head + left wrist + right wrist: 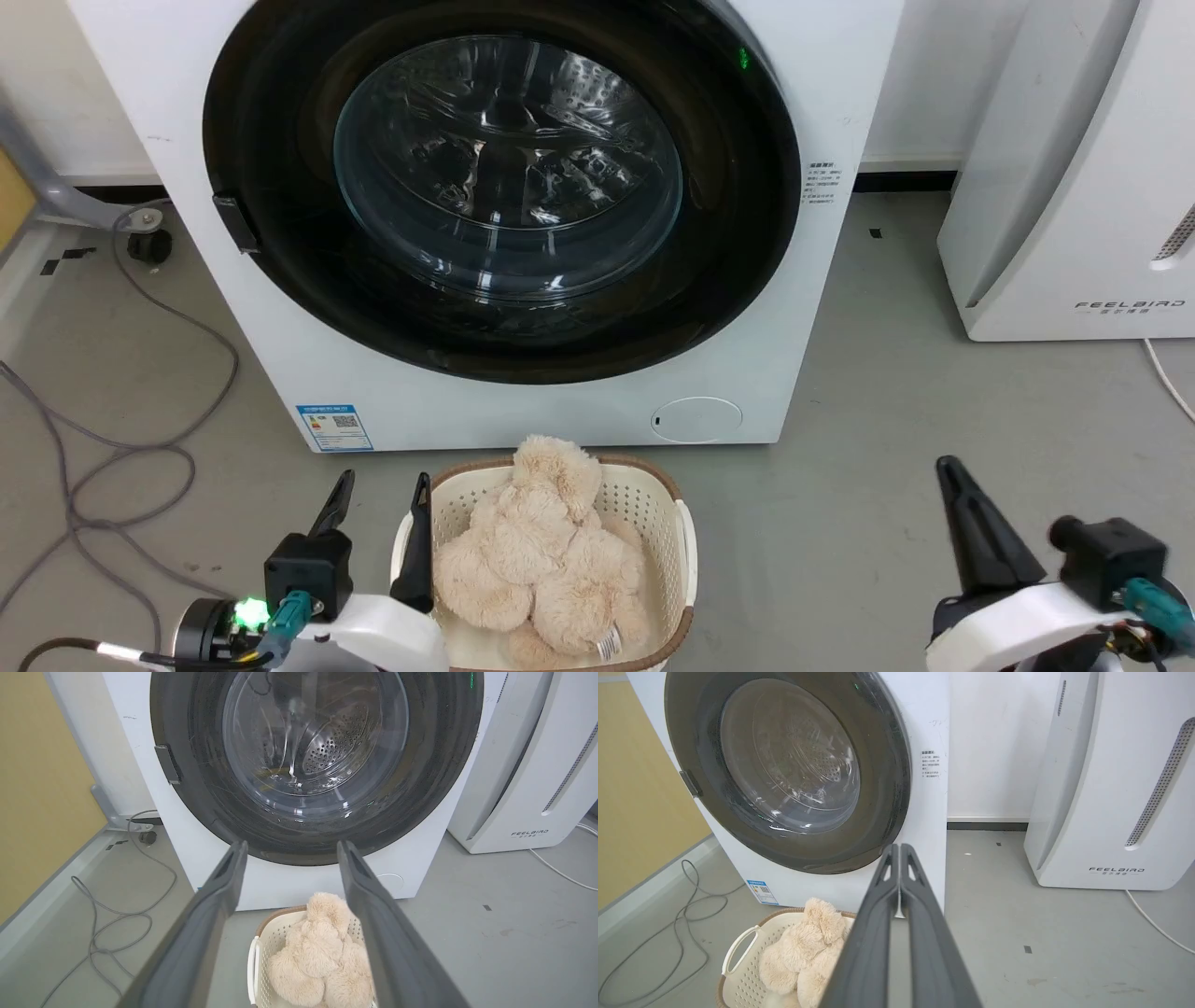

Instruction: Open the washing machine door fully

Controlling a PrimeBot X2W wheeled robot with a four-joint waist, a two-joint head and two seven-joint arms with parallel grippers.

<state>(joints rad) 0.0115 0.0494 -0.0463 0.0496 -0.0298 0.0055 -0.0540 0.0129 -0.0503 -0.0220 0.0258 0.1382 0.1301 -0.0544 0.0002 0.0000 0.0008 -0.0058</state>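
Front of the big white front-loading washing machine (523, 411), seen from the head camera and from both wrists. The washing machine door (504, 177), a large round panel with a wide glossy black ring around a bulging clear glass bowl, lies closed and flush against the cabinet. A small dark latch tab (235, 222) sits on the left edge of the ring, and the perforated steel drum (327, 751) is visible through the glass. Low on the cabinet are a blue label sticker (334, 427) at the left and a round white cap (696, 419) at the right. On the grey floor (887, 373) just in front of the machine stands a cream perforated plastic basket with a brown rim (653, 504), holding a beige plush toy (541, 551). The left jaws are released, with the two long dark fingers (205, 924) spread wide and nothing between them. They sit beside the basket's left rim, well apart from the door. The right jaws are clenched, with the fingers (896, 891) pressed together on nothing, over bare floor to the right of the basket. A white FEELBIRD appliance (1074, 205) stands to the right of the machine. Loose grey cables (121, 448) lie on the floor to its left.
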